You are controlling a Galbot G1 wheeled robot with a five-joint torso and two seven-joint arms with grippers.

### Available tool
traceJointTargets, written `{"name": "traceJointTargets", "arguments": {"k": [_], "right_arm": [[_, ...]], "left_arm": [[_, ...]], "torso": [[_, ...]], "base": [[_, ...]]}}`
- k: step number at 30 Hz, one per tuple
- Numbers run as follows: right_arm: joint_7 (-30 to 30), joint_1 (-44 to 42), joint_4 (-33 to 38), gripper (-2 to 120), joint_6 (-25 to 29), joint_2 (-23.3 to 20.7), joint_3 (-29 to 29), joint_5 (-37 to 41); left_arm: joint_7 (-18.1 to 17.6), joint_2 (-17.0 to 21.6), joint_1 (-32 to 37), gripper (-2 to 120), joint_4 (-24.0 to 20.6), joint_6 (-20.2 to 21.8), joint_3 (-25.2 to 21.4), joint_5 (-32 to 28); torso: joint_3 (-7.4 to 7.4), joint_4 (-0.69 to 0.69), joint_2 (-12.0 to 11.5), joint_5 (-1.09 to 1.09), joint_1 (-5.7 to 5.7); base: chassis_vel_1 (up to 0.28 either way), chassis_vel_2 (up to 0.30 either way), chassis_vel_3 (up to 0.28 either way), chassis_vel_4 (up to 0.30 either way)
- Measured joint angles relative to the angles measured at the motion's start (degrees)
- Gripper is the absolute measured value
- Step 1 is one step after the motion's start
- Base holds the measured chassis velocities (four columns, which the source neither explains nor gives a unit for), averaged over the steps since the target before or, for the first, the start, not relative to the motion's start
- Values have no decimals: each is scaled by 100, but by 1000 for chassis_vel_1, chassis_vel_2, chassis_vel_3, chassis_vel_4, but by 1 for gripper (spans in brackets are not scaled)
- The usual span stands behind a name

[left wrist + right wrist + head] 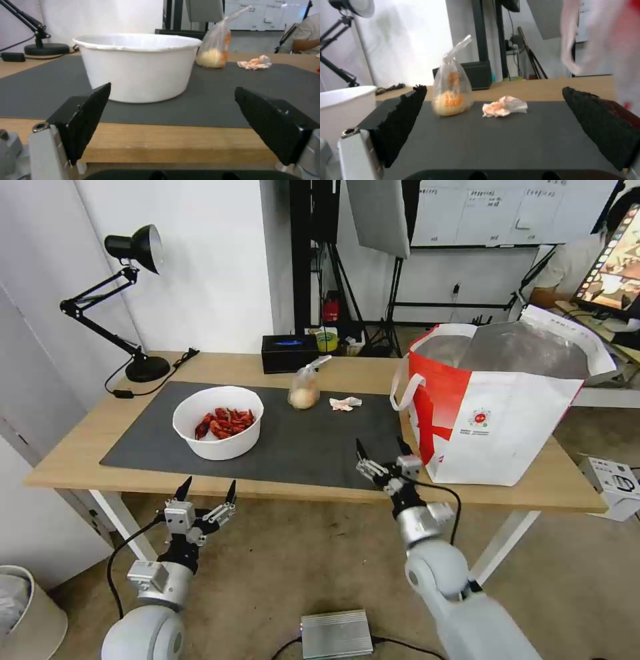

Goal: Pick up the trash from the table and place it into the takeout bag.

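Light-wood counter (80, 443) carries a dark mat (300, 443). On the mat: bowl (218, 421) of red shells at the left, knotted bag (304, 390) upright near the middle, tissue (345, 404) just beside it. Takeout bag (497, 410) stands open at the counter's right end. Left gripper (205, 491) hangs off the front edge, facing the bowl, jaws apart and empty. Right gripper (382, 449) is over the mat's front right, next to the takeout bag, jaws apart and empty.
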Motion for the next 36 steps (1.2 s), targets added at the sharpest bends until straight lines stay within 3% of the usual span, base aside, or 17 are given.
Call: {"name": "traceJointTargets", "arguments": {"k": [7,22,29,36], "right_arm": [[211,1252,-1074,100,-152,60,-603,445],[481,2950,-2774,100,-319,296,-1423,979],[579,3545,-3277,100,-725,327,-1742,1511],[792,3955,-3794,100,-1358,682,-1897,1803]], "left_arm": [[10,-88,-74,100,102,0,-28,-6],[29,-238,-148,100,191,-14,-33,15],[76,-336,-146,100,219,-42,-79,35],[129,-388,-111,100,269,-110,-103,90]], "torso": [[0,0,0,-1,0],[0,0,0,0,1],[0,-1,0,0,1],[-1,1,0,0,0]], "base": [[0,0,0,0],[0,0,0,0],[0,0,0,0],[0,0,0,0]]}}
